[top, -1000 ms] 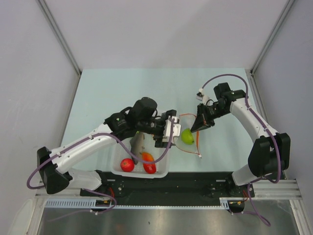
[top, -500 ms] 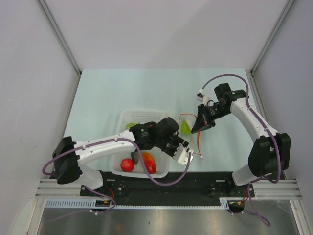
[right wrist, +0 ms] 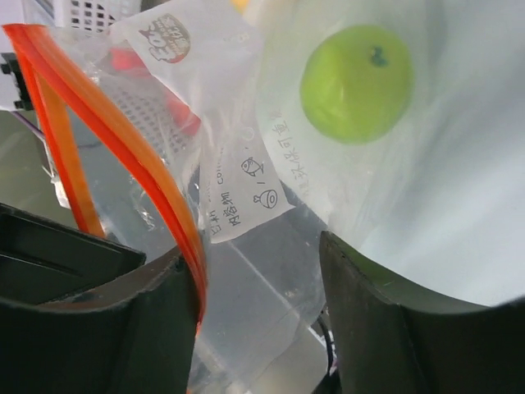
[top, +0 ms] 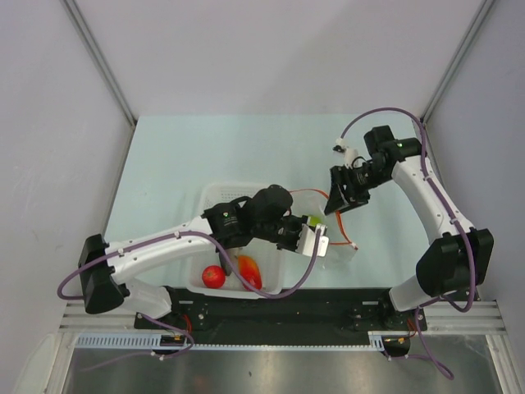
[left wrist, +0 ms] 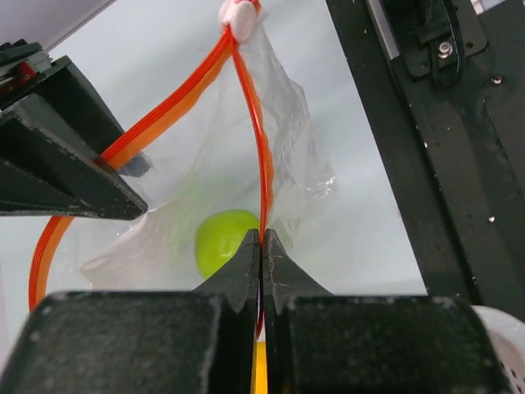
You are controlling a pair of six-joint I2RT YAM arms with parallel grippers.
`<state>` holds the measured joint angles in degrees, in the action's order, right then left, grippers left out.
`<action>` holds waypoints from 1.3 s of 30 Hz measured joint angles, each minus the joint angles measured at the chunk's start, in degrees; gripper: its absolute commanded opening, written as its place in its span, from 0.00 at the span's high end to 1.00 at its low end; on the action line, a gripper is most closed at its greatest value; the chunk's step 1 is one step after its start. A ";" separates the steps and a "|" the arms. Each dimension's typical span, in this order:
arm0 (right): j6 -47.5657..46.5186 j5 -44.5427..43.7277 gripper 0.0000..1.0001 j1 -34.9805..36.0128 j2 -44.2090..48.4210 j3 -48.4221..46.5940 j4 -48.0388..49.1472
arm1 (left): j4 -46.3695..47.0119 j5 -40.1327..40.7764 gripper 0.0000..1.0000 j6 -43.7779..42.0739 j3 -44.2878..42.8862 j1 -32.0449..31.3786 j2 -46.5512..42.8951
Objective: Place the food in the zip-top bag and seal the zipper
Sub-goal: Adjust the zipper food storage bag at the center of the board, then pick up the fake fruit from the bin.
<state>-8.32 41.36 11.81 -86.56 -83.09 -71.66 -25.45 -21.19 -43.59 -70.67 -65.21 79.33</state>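
Loading zip-top bag (left wrist: 287, 107), green ball fruit (right wrist: 355, 72) in | left gripper (left wrist: 261, 238) pinched tight on zipper (left wrist: 172, 103) | right gripper (right wrist: 262, 250): grip unclear | next we seal the bag's zipper.

A robot lab cell: plain white panel walls (top: 271, 49) enclose a pale table (top: 189, 148); a left arm (top: 156, 246) and right arm (top: 426, 197) are bolted beside an aluminium rail (top: 271, 338) along its near edge.

A white perforated plastic basket (top: 220, 194) sits on a pale blue-green tabletop (top: 205, 148), towards its near edge. Just in front of the basket runs a black base plate (top: 328, 305), then a ribbed aluminium rail (top: 271, 338) and a brushed steel sheet (top: 246, 369). Beyond the basket, plain grey wall panels (top: 271, 49) close off the table, with slanted metal struts (top: 98, 61) at the corners
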 measured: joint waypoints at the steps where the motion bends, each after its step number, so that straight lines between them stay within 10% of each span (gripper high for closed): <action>1: -0.42 -0.44 0.61 0.00 0.00 0.00 -0.57 | 0.39 -0.02 1.00 1.36 0.00 0.13 0.09; 7: -2.78 -1.36 1.00 -0.02 0.46 0.00 -2.43 | 1.38 -0.17 1.00 5.44 0.04 1.03 0.17; 22: -5.46 -6.32 1.00 0.37 2.49 -11.34 -3.58 | -0.55 -6.71 0.98 10.23 -3.23 6.36 -2.97; 32: -1.18 -12.74 1.00 4.07 -0.66 -3.32 2.36 | -3.39 -10.03 0.14 15.65 -0.50 15.78 -2.97; 39: 1.70 -13.05 1.00 5.73 -0.66 -2.93 5.14 | -4.22 -12.55 0.09 20.70 3.98 29.53 -14.14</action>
<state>-6.61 28.32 17.54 -87.22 -86.02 -66.52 -29.67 -33.74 -22.90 -66.70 -35.68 65.19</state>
